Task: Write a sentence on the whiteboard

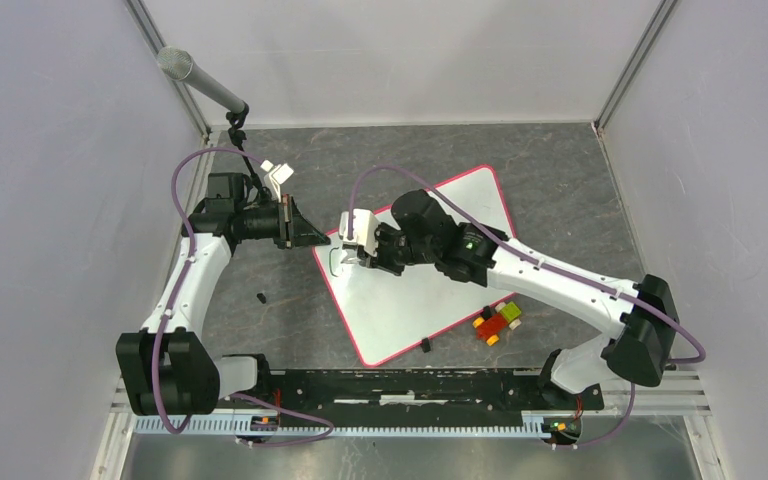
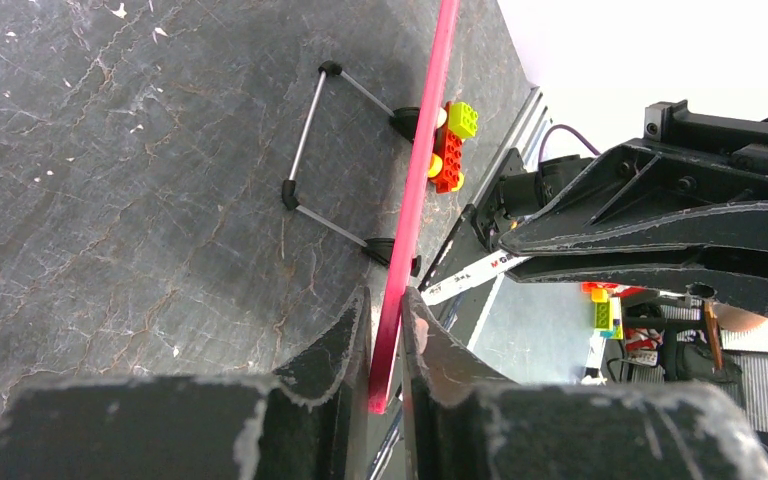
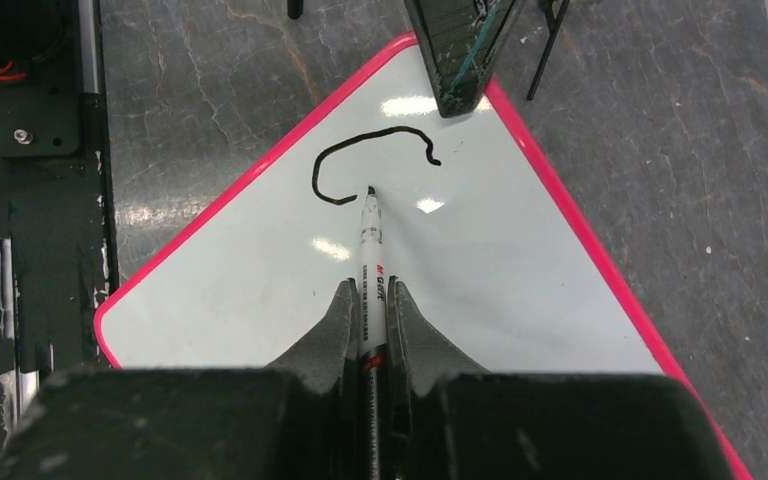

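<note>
The whiteboard (image 1: 430, 290) is held up skewed over the dark table (image 1: 560, 180), with the left gripper (image 1: 318, 240) at its far-left corner. The right gripper (image 1: 360, 252) hovers there beside a curved black stroke (image 1: 333, 262). Coloured blocks (image 1: 497, 322) sit just off the near-right edge.

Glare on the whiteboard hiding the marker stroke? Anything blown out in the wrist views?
Right wrist: small glare patches on the white board with red-pink rim, none over the black curved marker stroke. Left wrist: upper-right background blown out white, the board's rim crisp. Top external: even light, soft shadows.
</note>
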Robot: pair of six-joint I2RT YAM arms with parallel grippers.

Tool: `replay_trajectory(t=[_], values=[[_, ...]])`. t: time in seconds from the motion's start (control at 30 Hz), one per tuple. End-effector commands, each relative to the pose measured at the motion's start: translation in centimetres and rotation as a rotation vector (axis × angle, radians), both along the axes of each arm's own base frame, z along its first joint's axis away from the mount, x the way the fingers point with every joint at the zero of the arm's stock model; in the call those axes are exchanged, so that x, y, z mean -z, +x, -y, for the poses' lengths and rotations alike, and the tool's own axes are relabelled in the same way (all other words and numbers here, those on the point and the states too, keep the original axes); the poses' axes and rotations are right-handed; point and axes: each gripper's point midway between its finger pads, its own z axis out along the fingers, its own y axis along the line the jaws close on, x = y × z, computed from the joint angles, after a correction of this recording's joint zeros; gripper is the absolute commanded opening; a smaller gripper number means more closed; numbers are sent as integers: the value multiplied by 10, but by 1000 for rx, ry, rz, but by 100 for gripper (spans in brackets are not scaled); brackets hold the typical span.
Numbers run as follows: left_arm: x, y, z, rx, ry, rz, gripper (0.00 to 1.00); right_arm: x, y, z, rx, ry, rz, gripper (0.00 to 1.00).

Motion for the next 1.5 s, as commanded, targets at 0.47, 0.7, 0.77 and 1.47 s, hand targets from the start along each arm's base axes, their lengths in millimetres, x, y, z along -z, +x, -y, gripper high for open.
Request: replay_trajectory(t=[0.47, 0.7, 0.77, 1.47], values=[[-4, -1, 0, 6, 14, 40, 3, -11, 6, -12, -2, 39, 20, 0], [-5, 0, 0, 3, 16, 41, 2, -5, 18, 5, 58, 6, 42, 0], [-5, 0, 0, 3, 16, 40, 2, -4, 21, 9, 69, 1, 42, 0], [-5, 0, -1, -4, 22, 47, 2, 24, 0, 19, 19, -46, -21, 0]])
